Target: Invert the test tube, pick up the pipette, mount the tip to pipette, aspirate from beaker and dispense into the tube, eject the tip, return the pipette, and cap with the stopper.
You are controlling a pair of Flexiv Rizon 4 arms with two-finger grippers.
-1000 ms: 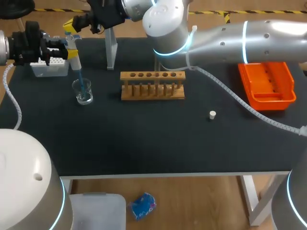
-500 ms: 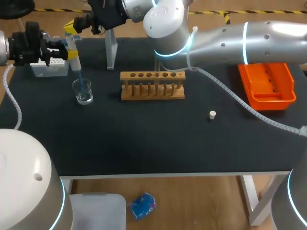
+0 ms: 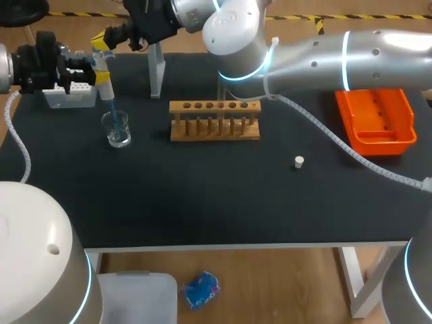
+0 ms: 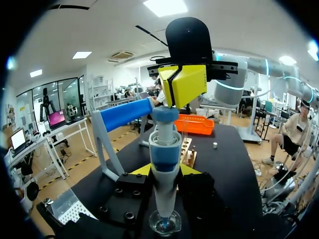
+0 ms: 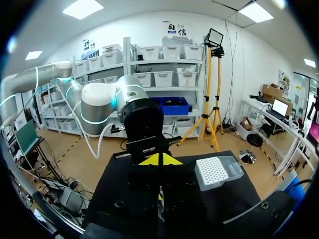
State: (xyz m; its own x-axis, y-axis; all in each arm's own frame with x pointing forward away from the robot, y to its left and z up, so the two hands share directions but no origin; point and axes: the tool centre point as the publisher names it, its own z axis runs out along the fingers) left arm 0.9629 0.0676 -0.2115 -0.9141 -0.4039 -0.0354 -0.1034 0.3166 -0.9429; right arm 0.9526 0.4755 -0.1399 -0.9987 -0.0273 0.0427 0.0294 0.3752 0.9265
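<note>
Pipette (image 4: pixel 164 144), dipped in beaker (image 4: pixel 165 225), sits in left pincer (image 4: pixel 165 172).

An orange tray (image 3: pixel 375 121) lies near the right edge of the black table (image 3: pixel 216 196), well apart from a wooden rack (image 3: pixel 214 121).

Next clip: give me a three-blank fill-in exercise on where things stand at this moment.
1. The pipette, held by the left gripper, has its blue tip down in the ___.
2. The white stopper lies on the table between the wooden test tube rack and the ___ tray.
3. The yellow fingertips at the pipette's top belong to the ___ arm.
Missing words: beaker; orange; right.
</note>
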